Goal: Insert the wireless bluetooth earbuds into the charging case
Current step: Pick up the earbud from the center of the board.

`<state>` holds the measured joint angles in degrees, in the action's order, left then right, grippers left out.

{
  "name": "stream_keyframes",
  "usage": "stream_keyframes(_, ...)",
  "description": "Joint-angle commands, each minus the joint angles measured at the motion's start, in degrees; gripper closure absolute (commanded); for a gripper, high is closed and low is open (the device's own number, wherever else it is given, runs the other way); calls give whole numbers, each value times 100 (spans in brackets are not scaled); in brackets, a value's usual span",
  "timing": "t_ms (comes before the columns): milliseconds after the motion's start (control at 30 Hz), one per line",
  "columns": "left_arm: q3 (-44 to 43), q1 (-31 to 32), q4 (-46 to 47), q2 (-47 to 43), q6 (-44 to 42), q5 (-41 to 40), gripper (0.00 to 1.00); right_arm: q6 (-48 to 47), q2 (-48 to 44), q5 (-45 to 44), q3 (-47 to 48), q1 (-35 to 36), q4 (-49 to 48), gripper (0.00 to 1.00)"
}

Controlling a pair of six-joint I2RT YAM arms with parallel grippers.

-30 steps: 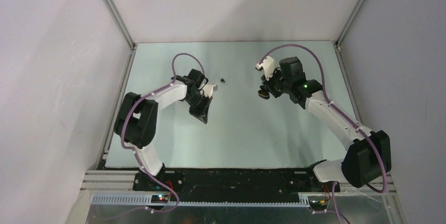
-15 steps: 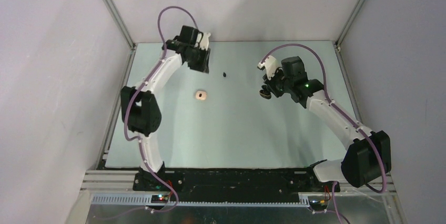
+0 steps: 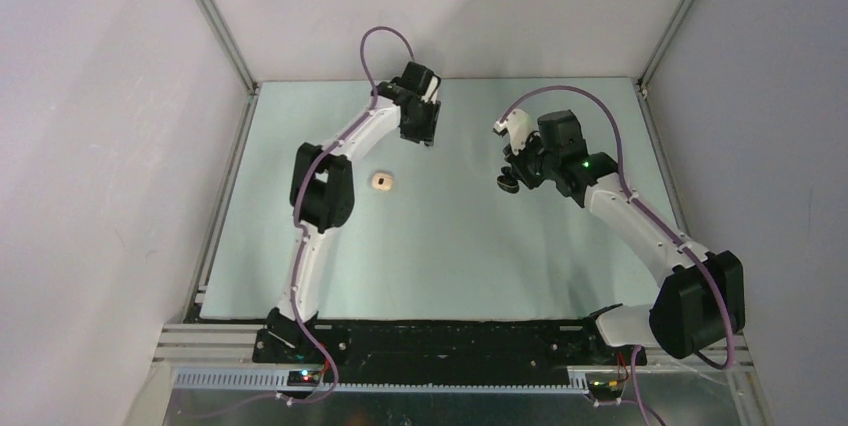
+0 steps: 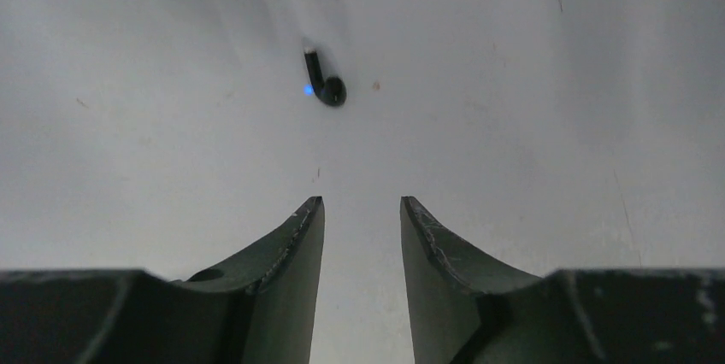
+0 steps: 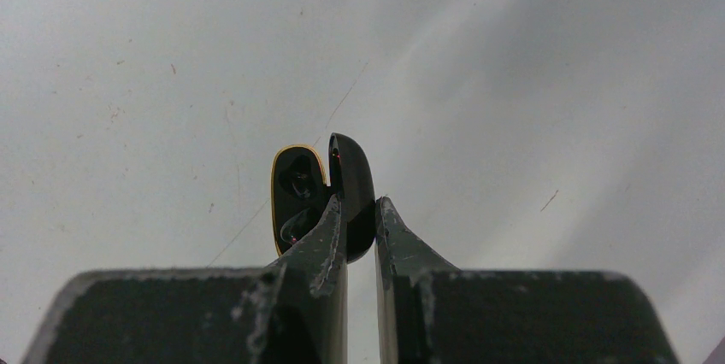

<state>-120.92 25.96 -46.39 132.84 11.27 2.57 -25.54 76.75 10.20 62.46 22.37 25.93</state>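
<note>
Left end effector (image 4: pixel 362 202) farther right, black earbud (image 4: pixel 330 91) just ahead

no text, labels, brands or numbers can be read anywhere here.

I count three small things: one black earbud (image 4: pixel 323 84) showing a blue light, one open black charging case (image 5: pixel 308 189) with a yellow rim, and one cream case (image 3: pixel 382 181)

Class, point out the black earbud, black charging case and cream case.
black earbud (image 4: pixel 330 91), left wrist view, round head.
black charging case (image 5: pixel 297 183), right wrist view, gold-rimmed half.
cream case (image 3: pixel 382 181), top view, middle.
</note>
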Motion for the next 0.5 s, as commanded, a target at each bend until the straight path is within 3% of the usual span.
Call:
stream_keyframes(0, -639, 36, 338, 202, 496, -688, 56, 80, -229, 29, -15, -22, 60, 100)
stream_keyframes(200, -935, 67, 453, 589, 802, -1237, 52, 64, -284, -48, 15, -9, 120, 100)
stream_keyframes(467, -1139, 68, 563, 957, 753, -695, 57, 96, -224, -62, 25, 0, 67, 100)
